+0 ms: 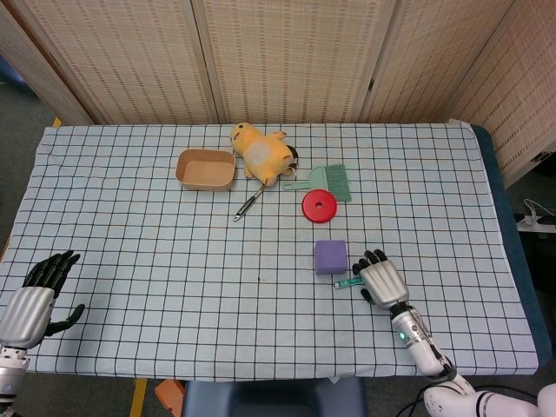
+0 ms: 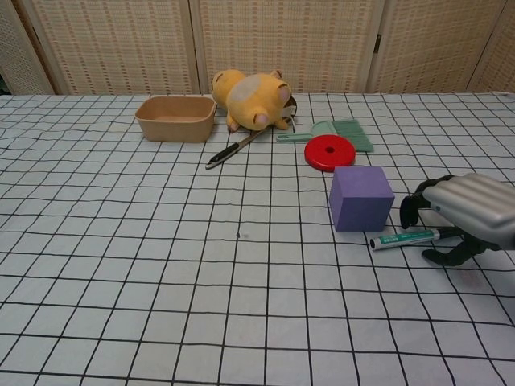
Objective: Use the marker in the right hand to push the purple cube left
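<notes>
Head view
- Woven screen panels (image 1: 287,61) stand behind a bench (image 1: 156,252) covered with a white cloth checked in black.
- The right hand (image 1: 380,280) lies palm down near the front right of the bench, its dark fingers (image 1: 372,258) curled over the rear end of a green marker (image 1: 347,282).
- The marker lies flat on the cloth and sticks out to the left of the hand.
- The purple cube (image 1: 330,256) sits just beyond the marker's free end, to the left of the hand and slightly farther back; cube and marker look close but apart.
- Farther back from the hand are a red disc (image 1: 319,206), a green brush (image 1: 328,181), a yellow plush toy (image 1: 262,155), a tan tray (image 1: 206,169) and a black-handled tool (image 1: 248,207).
- The left hand (image 1: 36,300) is raised above the bench at the front left corner, well apart from everything, fingers spread and holding nothing.

Chest view
- The same panels (image 2: 273,40) close off the back, and the checked bench (image 2: 161,265) fills the frame.
- The right hand (image 2: 459,215) comes in from the right edge, its fingers (image 2: 412,205) arched down over the marker (image 2: 404,238); whether the grasp is firm cannot be told.
- The marker's tip points left, stopping short of the cube (image 2: 361,198), which stands just left of the hand.
- The disc (image 2: 330,152), brush (image 2: 342,131), toy (image 2: 249,98), tray (image 2: 176,118) and tool (image 2: 233,149) lie beyond.
- The left hand does not show here.
</notes>
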`<control>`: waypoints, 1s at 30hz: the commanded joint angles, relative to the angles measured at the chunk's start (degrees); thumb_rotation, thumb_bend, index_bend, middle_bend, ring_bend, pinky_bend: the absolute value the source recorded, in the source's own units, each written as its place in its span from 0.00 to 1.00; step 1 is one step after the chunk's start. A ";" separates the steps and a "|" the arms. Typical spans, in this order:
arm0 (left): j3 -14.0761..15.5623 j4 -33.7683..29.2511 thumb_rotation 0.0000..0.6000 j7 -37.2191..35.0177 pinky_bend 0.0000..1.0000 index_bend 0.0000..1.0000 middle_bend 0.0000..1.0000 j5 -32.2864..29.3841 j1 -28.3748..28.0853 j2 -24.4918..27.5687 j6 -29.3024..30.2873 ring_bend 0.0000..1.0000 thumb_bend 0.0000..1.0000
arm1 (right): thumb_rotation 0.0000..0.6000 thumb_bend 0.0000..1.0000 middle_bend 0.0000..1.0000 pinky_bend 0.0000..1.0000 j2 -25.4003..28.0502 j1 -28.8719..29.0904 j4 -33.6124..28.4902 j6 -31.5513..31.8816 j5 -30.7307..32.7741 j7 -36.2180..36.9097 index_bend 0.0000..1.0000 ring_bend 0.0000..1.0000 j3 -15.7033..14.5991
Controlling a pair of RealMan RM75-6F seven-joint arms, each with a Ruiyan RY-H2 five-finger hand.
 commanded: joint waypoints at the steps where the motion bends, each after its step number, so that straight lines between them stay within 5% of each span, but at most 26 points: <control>1: 0.00 0.02 1.00 -0.03 0.10 0.00 0.00 0.01 -0.04 0.00 -0.06 0.00 0.35 | 1.00 0.22 0.37 0.19 -0.17 0.10 0.14 0.06 -0.01 -0.01 0.47 0.18 -0.09; 14: 0.11 0.02 1.00 -0.41 0.10 0.00 0.00 0.25 0.05 0.18 0.16 0.00 0.35 | 1.00 0.23 0.38 0.20 -0.55 0.19 -0.28 0.76 0.26 -1.70 0.55 0.20 -0.70; 19: 0.12 -0.01 1.00 -0.60 0.10 0.00 0.00 0.31 0.11 0.26 0.29 0.00 0.36 | 1.00 0.31 0.40 0.22 -0.27 0.08 -1.11 1.28 -0.01 -3.12 0.59 0.22 -1.25; 30: 0.16 -0.03 1.00 -0.84 0.10 0.00 0.00 0.55 0.22 0.35 0.64 0.00 0.36 | 1.00 0.40 0.60 0.37 -0.20 -0.33 -1.99 2.35 0.25 -6.51 0.82 0.40 -1.83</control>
